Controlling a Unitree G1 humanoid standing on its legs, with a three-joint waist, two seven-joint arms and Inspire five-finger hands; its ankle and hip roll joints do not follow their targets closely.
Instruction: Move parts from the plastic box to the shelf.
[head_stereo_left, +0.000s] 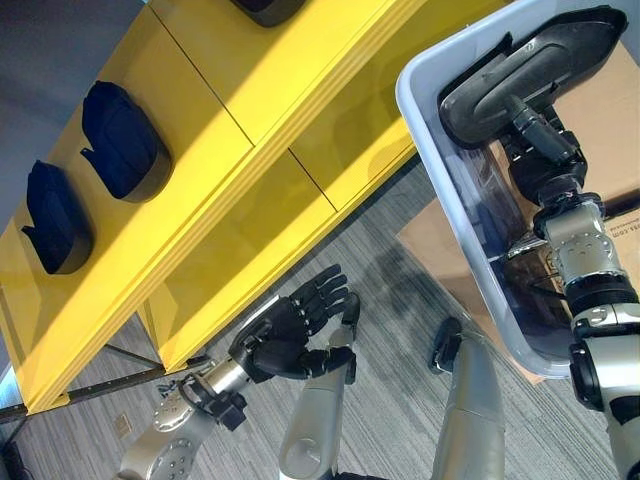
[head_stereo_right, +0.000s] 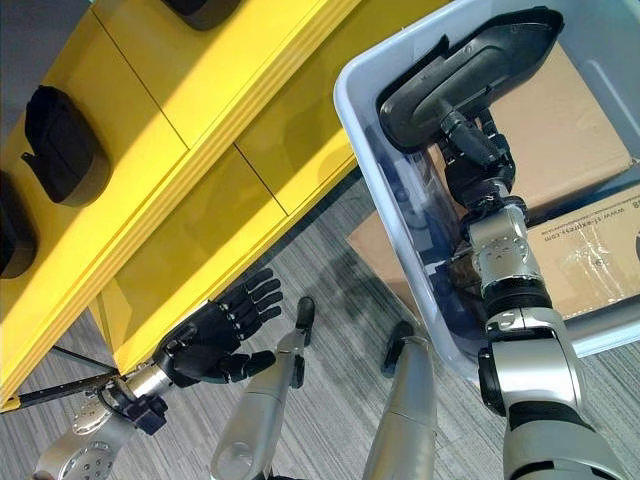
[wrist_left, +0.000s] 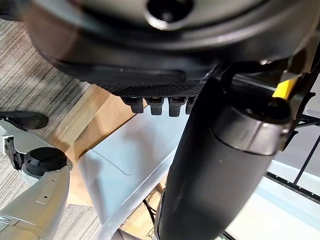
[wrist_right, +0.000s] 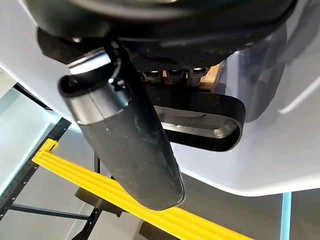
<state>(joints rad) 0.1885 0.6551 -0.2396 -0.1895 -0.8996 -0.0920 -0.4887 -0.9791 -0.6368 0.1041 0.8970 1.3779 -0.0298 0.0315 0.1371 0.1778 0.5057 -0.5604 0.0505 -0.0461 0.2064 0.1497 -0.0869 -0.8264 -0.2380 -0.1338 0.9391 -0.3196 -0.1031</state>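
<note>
A pale translucent plastic box (head_stereo_left: 420, 110) stands at the right. Over its far end a black moulded part (head_stereo_left: 530, 65) with a short neck is tilted up, and my right hand (head_stereo_left: 540, 150) is open at that neck. In the right wrist view the same black part (wrist_right: 200, 125) lies past the hand's fingers (wrist_right: 175, 75). The yellow shelf (head_stereo_left: 250, 120) runs across the left and holds black parts (head_stereo_left: 120, 140) (head_stereo_left: 55, 220). My left hand (head_stereo_left: 290, 335) hangs open, low in front of the shelf, holding nothing.
Another black part (head_stereo_left: 265, 8) sits on a further shelf bay. Flat cardboard (head_stereo_left: 430, 250) lies under the box on grey carpet, and more cardboard (head_stereo_right: 570, 130) lines the inside of the box. The shelf's dark frame legs (head_stereo_left: 100, 385) stand by my left arm.
</note>
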